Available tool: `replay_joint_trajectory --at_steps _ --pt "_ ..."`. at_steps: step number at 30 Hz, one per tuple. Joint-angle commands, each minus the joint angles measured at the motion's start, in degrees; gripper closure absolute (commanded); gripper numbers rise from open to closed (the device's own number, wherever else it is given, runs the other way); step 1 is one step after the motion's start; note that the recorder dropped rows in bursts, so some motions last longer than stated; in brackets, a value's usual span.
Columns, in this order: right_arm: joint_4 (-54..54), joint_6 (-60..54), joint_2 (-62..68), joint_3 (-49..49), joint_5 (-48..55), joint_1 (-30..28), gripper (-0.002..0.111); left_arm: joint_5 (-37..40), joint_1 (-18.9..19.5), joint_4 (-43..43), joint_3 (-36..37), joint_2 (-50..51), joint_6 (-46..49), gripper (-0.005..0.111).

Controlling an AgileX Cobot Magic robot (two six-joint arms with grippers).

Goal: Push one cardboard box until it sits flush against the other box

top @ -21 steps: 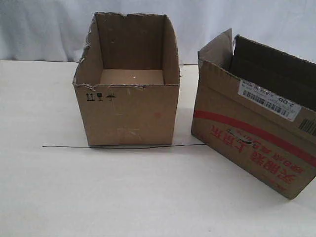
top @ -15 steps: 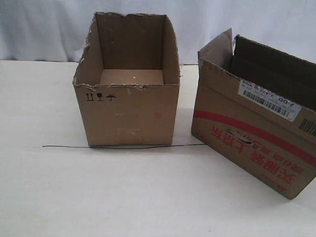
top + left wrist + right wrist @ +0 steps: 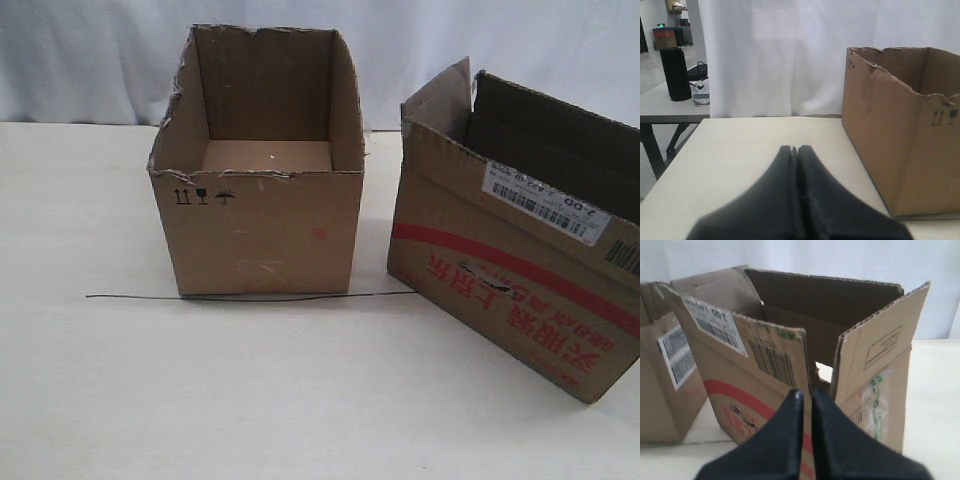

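Observation:
The cardboard box (image 3: 500,290) with the red stripe and barcode label stands on the right, turned at an angle. A gap separates it from the other box (image 3: 265,235), the plain ragged-rimmed carton at centre. Neither gripper shows in the exterior view. My left gripper (image 3: 794,148) is shut and empty, well above the table, with the other box (image 3: 890,130) a little ahead to one side. My right gripper (image 3: 806,391) is shut with nothing in it. Its tips are close before the corner of the cardboard box (image 3: 740,385), where the striped side meets the green-taped end.
A thin black line (image 3: 250,296) runs across the white table (image 3: 300,400) along the front of the plain carton. White curtain hangs behind. Beyond the table's left edge, a second table carries a black cylinder (image 3: 675,74).

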Motion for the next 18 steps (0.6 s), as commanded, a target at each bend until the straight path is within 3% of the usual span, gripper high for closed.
replay_joint_trajectory --at_steps 1,11,15,18 --pt "10.3 2.9 -0.2 0.2 -6.0 0.3 0.103 -0.7 0.0 0.1 0.1 -0.2 -0.2 0.107" --pt "13.1 1.8 -0.2 -2.3 -21.3 0.3 0.103 -0.5 0.0 0.1 0.1 -0.2 -0.2 0.107" --pt "15.1 -7.9 2.3 -15.2 -5.1 -1.5 0.103 -0.5 0.0 0.1 0.1 -0.2 -0.2 0.107" --pt "2.0 2.2 11.7 -26.3 12.5 -5.5 0.103 -0.5 0.0 0.1 0.1 -0.2 -0.2 0.107"
